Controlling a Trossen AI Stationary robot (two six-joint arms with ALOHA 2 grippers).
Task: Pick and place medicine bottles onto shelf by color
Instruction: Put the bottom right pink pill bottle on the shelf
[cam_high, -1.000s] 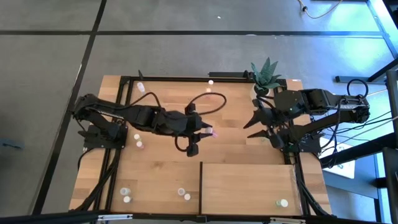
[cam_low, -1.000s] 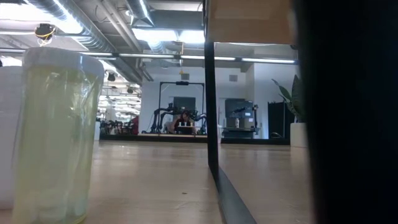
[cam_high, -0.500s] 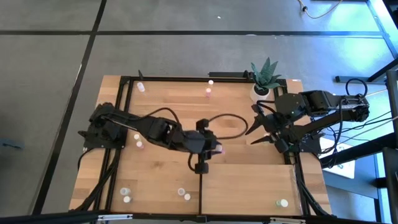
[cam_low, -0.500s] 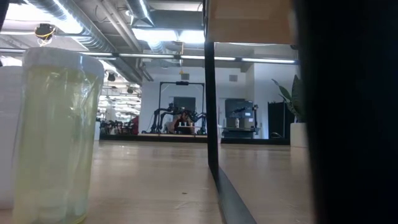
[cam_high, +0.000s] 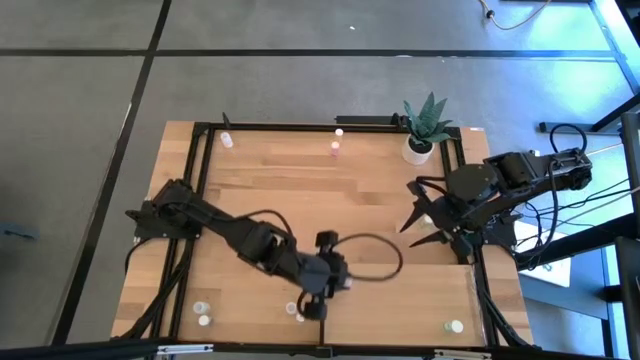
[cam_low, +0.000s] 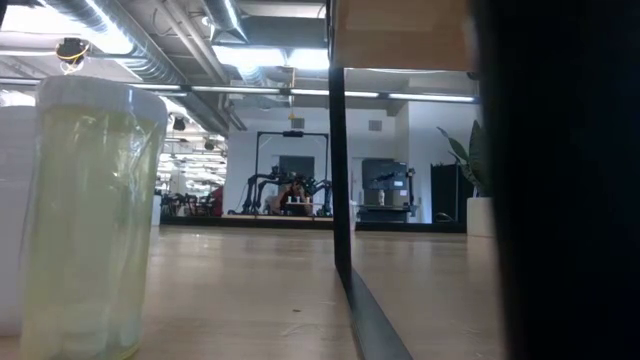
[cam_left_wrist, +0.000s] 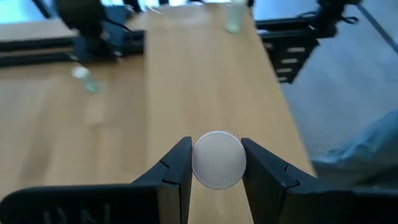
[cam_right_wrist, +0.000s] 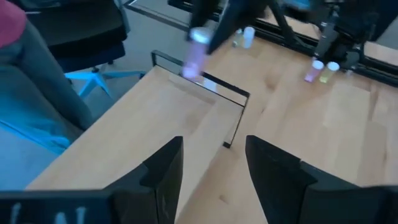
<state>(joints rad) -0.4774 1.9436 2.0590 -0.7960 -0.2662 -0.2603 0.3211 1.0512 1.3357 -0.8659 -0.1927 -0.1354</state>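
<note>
the left gripper (cam_high: 322, 288) reaches far across the table (cam_high: 260, 170) to the near edge, at the left edge of the shelf (cam_high: 400, 290), which fills the near right corner. its jaws are closed to bottle width on a pink-tinted bottle (cam_right_wrist: 195, 52); in the left wrist view the fingers (cam_left_wrist: 177, 167) press either side of its round white cap (cam_left_wrist: 218, 159). the bottle hangs upright, cap upward, which suits setting it down on its base. the right wrist view shows it above the shelf's dark edge, apparently clear of the surface; contact cannot be confirmed. judgement: this is the carry-to-place step, bottle not yet released.

the right gripper (cam_high: 427, 218) waits by the right edge of the table, beyond the shelf's far right corner, jaws part open and holding nothing (cam_right_wrist: 211, 168). it is kept out of the left arm's path.

one bottle (cam_high: 455, 326) already stands near the shelf's near right corner. other bottles are still on the table: two near the near left corner (cam_high: 202, 312), two by the left gripper (cam_high: 299, 315), a pink one (cam_high: 334, 150) and others along the far edge. a yellowish bottle (cam_low: 90, 215) stands close to the low camera. the potted plant (cam_high: 424, 125) sits at the far right corner. most of the sorting remains.
</note>
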